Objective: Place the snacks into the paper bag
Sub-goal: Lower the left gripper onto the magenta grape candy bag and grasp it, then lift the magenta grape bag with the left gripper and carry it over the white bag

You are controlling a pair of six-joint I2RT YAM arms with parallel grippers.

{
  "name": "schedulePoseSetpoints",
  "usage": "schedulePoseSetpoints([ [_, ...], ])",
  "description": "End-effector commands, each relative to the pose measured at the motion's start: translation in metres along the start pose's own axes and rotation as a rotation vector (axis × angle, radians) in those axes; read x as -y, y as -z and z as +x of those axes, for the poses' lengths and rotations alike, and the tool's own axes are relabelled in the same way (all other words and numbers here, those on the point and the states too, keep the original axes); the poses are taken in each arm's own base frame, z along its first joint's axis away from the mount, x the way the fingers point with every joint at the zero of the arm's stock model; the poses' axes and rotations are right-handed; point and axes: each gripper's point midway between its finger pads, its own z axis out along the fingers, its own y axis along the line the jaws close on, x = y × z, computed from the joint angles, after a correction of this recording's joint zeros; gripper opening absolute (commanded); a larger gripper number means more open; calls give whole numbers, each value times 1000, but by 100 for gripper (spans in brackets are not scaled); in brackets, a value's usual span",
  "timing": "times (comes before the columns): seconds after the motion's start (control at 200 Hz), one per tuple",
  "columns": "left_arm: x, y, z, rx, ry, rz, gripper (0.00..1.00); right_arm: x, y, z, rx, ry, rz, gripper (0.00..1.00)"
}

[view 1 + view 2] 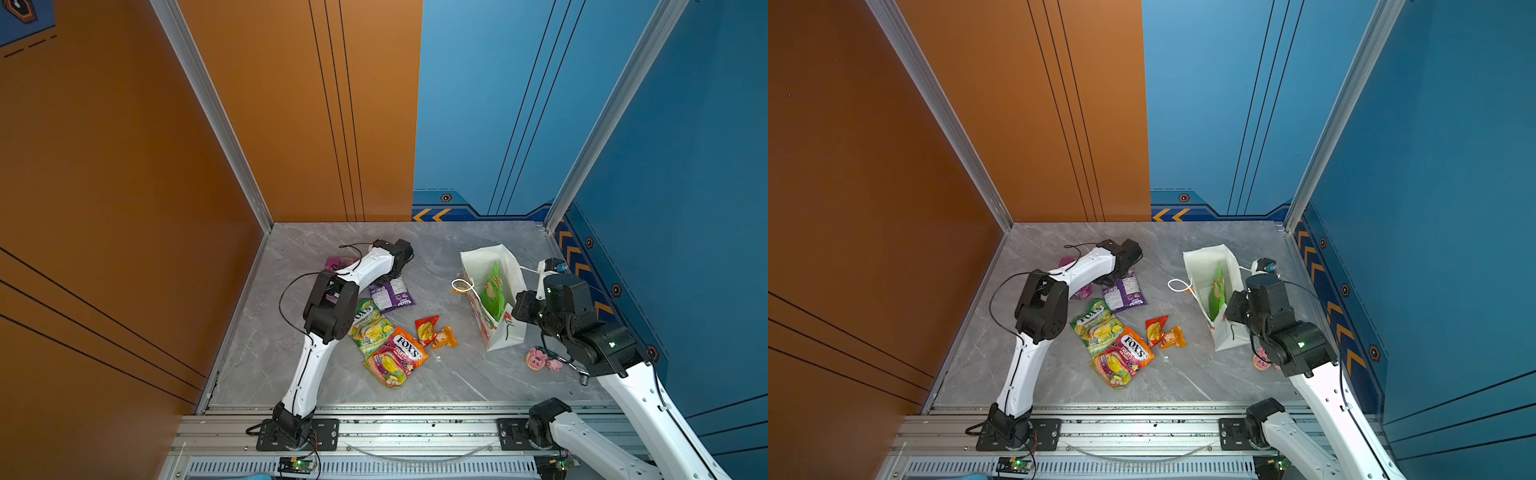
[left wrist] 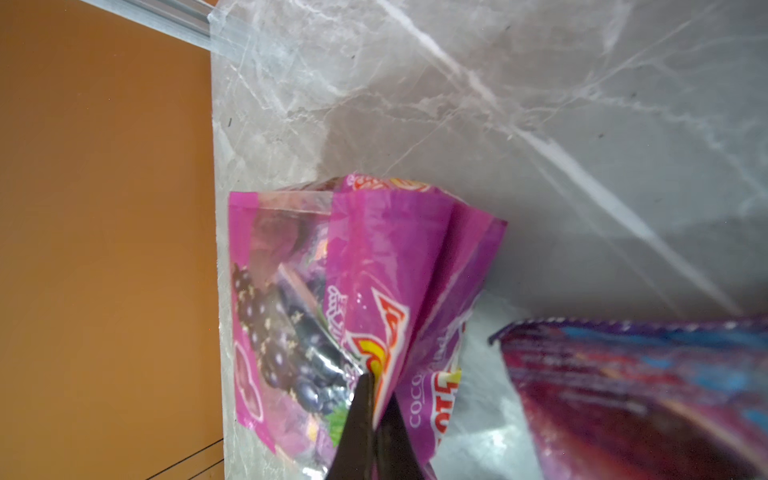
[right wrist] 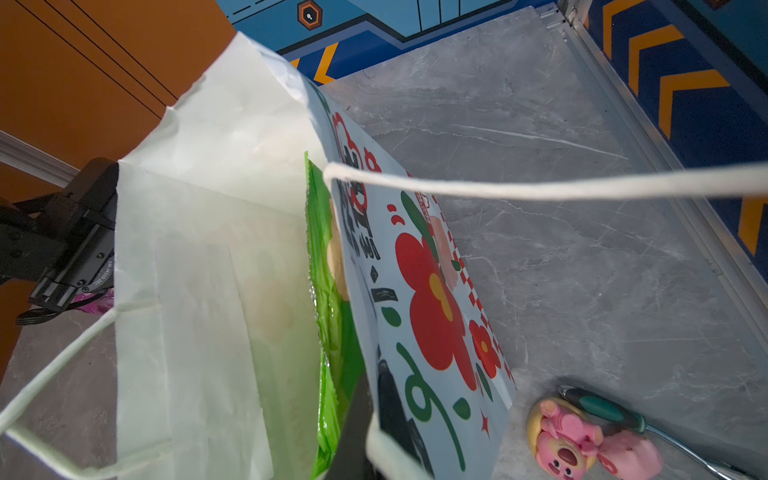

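left pincer [image 2: 377, 392] nips one of two purple bags [image 2: 370, 253]; right pincer [image 3: 374, 419] clamps the paper bag [image 3: 199, 249] holding one green bag [image 3: 332, 332].

We are looking at a grey marbled tabletop [image 1: 478, 386], where an orange wall [image 1: 104, 166] is standing along the left, a blue wall [image 1: 685, 166] with yellow chevrons [image 1: 573, 251] is closing the right, and aluminium posts [image 1: 216, 116] are framing the corners.

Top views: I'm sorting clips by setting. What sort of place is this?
Probably a purpose-built robot test cell: left arm and right arm bolted to an aluminium rail, a marble-look tabletop walled by orange panels and blue panels, snack packets and a paper bag laid out.
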Motion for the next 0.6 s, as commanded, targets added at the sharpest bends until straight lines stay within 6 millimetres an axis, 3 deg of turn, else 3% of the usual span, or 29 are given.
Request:
schedulePoseSetpoints([
  [0.0, -34, 25, -2, 50, 93, -17, 0, -3, 0, -4, 16, -15, -15, 0],
  [0.25, -59, 66, 5, 164, 315, 214, 0, -5, 10, -14, 44, 0, -26, 0],
  [0.4, -71, 93, 10, 227, 422, 363, 0, -17, 20, -20, 57, 36, -74, 0],
  [0.596, -82, 118, 14, 287, 520, 510, 0, -39, 3, 0, -20, 136, -80, 0],
])
